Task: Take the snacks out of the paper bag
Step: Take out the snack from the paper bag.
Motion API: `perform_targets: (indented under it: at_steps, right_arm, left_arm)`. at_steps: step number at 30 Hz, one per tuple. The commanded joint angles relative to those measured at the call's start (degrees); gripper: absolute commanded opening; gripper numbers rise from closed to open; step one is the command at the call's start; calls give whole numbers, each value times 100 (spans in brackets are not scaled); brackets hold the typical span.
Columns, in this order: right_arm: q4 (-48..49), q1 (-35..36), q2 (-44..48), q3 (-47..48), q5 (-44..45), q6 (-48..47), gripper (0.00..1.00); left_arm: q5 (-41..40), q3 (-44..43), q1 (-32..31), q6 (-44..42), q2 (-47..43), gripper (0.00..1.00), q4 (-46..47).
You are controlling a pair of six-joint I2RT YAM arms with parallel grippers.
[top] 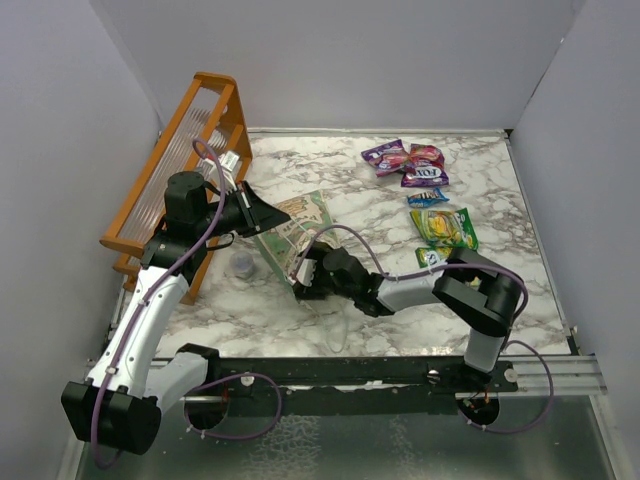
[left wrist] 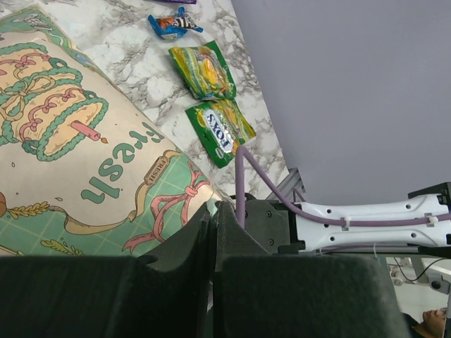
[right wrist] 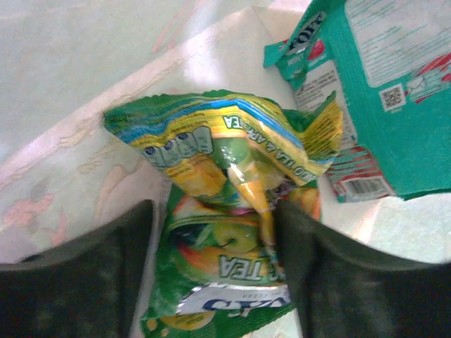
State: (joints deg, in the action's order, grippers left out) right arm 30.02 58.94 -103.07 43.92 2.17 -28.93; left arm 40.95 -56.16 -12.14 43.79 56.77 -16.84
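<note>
The mint-green paper bag [top: 292,232] lies on its side on the marble table, picture side up [left wrist: 84,141]. My left gripper [top: 262,214] is shut on the bag's edge, with a sliver of paper between its jaws [left wrist: 211,218]. My right gripper [top: 302,268] reaches into the bag's mouth. Inside, its open fingers [right wrist: 215,239] straddle a green-yellow snack packet [right wrist: 225,232], the right finger touching it. A teal packet [right wrist: 380,105] lies beyond it. Outside the bag lie purple [top: 385,155], pink-red [top: 426,154], purple [top: 425,177], blue [top: 427,197], yellow-green [top: 446,227] and green [top: 432,257] packets.
An orange wooden rack [top: 170,170] stands along the left wall behind my left arm. A small clear cup [top: 243,265] sits just left of the bag. Grey walls close in the table on three sides. A black rail [top: 350,372] runs along the front edge.
</note>
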Motion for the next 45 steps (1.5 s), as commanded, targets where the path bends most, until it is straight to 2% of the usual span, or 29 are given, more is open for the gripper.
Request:
perform_targets:
  at_steps: [1, 3, 5, 12, 18, 27, 32, 36, 40, 43, 45]
  right_arm:
    - [390, -5, -389, 242, 522, -175, 53]
    - [649, -6, -276, 104, 401, -166, 41]
    - [999, -6, -85, -130, 238, -204, 35]
    - [995, 4, 247, -297, -183, -306, 23]
    - [903, 12, 865, -591, -711, -27, 23]
    - [654, 11, 2261, -1147, -1855, 567, 23]
    - [-321, 15, 3251, -1232, -2645, 422, 25]
    - [-1089, 12, 4492, -1339, -3163, 189, 26]
    - [-1896, 8, 5565, -959, -3342, 132, 27]
    - [-2424, 8, 5862, -255, -3143, 225, 26]
    - [-2588, 8, 5872, 161, -2957, 181, 21]
  left_arm:
    - [-103, 30, 17, -98, -165, 0, 42]
    - [-124, 28, 11, -124, -184, 0, 3]
    - [-183, 35, 15, -192, -196, 0, -63]
    - [-252, 155, 15, -196, -167, 0, -11]
    - [-383, 147, 10, -217, -135, 0, -2]
    - [-405, 244, 17, -109, -89, 0, 170]
    - [-459, 144, 13, -208, -118, 0, 8]
    - [-523, 97, 12, -272, -152, 0, -89]
    - [-519, 116, 13, -263, -143, 0, -40]
    - [-482, 122, 15, -258, -103, 0, 1]
    - [-474, 122, 22, -273, -97, 0, 2]
